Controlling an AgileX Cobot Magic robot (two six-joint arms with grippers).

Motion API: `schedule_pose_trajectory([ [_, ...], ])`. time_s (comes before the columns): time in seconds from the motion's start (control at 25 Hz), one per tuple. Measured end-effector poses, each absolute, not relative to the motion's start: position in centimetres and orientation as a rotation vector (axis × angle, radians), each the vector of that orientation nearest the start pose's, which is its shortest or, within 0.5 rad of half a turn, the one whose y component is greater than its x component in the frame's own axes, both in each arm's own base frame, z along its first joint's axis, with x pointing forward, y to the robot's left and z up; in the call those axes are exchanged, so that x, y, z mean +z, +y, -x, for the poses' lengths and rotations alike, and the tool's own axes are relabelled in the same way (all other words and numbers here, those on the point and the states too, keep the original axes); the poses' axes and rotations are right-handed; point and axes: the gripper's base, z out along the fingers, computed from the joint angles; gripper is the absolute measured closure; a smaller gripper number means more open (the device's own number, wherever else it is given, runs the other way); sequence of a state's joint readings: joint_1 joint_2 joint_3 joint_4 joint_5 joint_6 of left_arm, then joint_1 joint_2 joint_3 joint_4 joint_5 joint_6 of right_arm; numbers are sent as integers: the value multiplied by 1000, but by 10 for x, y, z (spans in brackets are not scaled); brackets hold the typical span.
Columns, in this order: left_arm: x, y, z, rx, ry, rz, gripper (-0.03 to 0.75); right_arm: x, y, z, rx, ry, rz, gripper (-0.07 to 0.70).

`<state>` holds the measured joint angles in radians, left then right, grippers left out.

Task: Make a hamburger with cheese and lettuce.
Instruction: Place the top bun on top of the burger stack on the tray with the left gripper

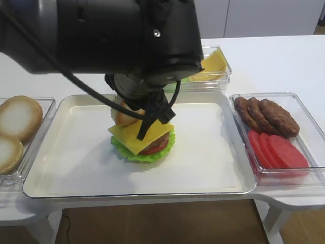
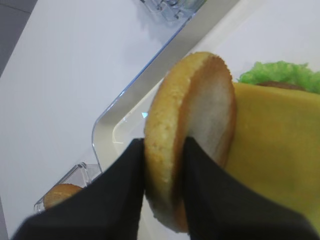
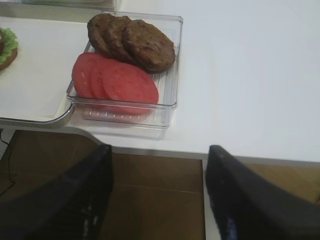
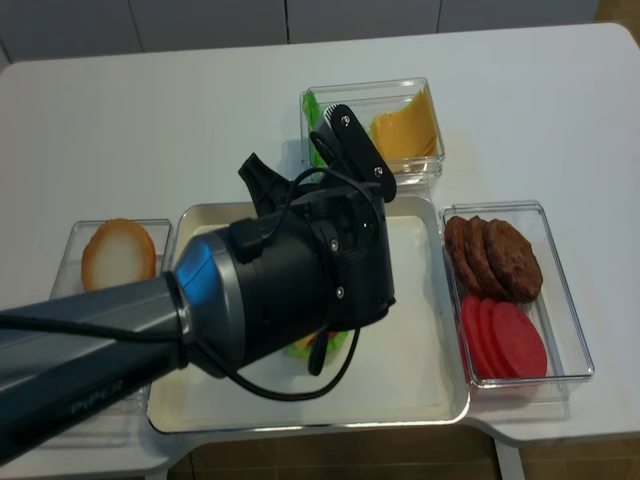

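Observation:
The hamburger [image 1: 143, 143] stands in the middle of the white tray [image 1: 203, 152]: frilly lettuce [image 1: 133, 155] at the base, tomato, then the yellow cheese [image 1: 133, 136] on top with its corners jutting out. My left gripper [image 1: 137, 119] is shut on a golden bun half [image 2: 200, 100], held on edge just above and beside the cheese [image 2: 270, 145]; the lettuce [image 2: 280, 75] shows behind. My right gripper [image 3: 157, 190] is open and empty, over the table's front edge near the tomato bin. The left arm hides most of the burger in the second high view.
A bin of pale bun halves [image 1: 20, 118] stands left of the tray. A bin with brown patties [image 1: 266, 114] and tomato slices [image 1: 277, 150] stands right. A back bin holds spare cheese slices [image 1: 213, 63] and spare lettuce [image 4: 315, 110].

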<state>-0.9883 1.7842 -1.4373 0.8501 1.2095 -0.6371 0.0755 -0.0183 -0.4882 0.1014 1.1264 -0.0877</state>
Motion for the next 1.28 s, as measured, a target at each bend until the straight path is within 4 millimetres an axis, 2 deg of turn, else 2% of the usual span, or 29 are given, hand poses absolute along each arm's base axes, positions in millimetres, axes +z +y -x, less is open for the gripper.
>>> schedule_pose_trajectory([
  [0.64, 284, -267, -252, 608, 2317, -734, 512, 269, 8, 10, 115, 2093, 180, 185],
  [1.28, 284, -267, -251, 605, 2322, -729, 509, 269, 8, 10, 114, 2093, 182, 185],
])
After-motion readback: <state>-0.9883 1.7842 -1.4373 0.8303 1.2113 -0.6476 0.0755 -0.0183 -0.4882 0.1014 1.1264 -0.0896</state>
